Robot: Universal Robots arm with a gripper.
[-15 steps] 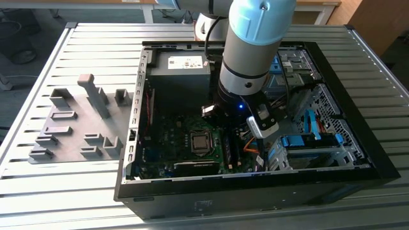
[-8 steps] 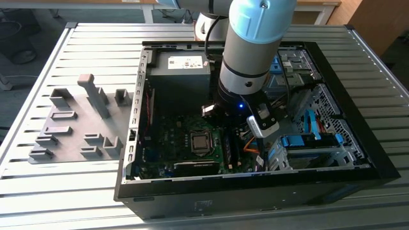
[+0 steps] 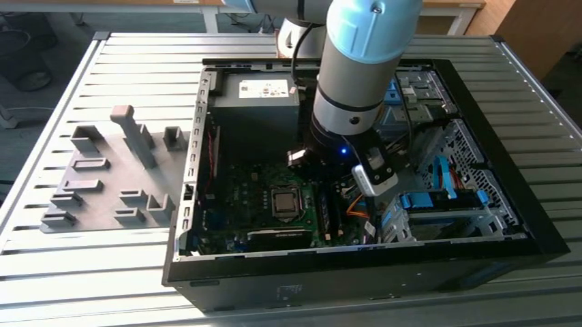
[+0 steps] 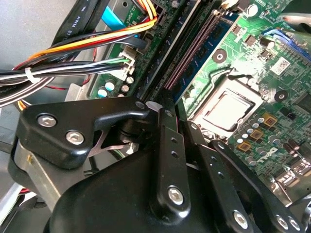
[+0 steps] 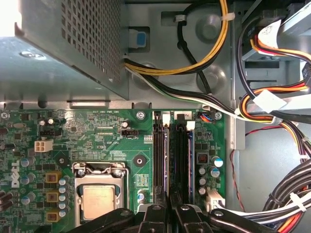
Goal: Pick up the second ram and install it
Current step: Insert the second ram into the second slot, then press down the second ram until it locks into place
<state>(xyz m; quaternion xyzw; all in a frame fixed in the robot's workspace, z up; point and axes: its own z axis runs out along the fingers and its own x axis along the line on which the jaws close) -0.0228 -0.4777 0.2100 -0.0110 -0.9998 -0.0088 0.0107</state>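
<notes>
Seating was the step in hand, as I judged it. The arm (image 3: 364, 61) reached down inside the open computer case (image 3: 509, 225), with the gripper (image 5: 169, 201) low over the motherboard (image 5: 97, 131). Its fingers (image 4: 167, 145) were drawn narrow, almost together. The second ram (image 5: 166, 160) stood on edge just ahead of the fingertips and ran straight away from them between the dark memory slots (image 5: 158, 155). In the second wrist view its blue-green face (image 4: 221, 34) lay close beside the gripper (image 4: 163, 109). The angle was poor there, so I could not tell whether the pads pinched the board or merely rested on its top edge. To do this well, the strip needed to stay parallel to its slot and upright, not leaning toward the processor (image 5: 99, 201) on one side of the gripper. The push needed to come straight down and even along its length, so that both pale end latches (image 5: 166, 116) could close. The loose wire bundle (image 4: 73, 58) on the gripper's other side looked near enough to snag, so it wanted a clear berth. The grey fixture (image 3: 118, 177) sat well apart from the gripper, outside the case.
</notes>
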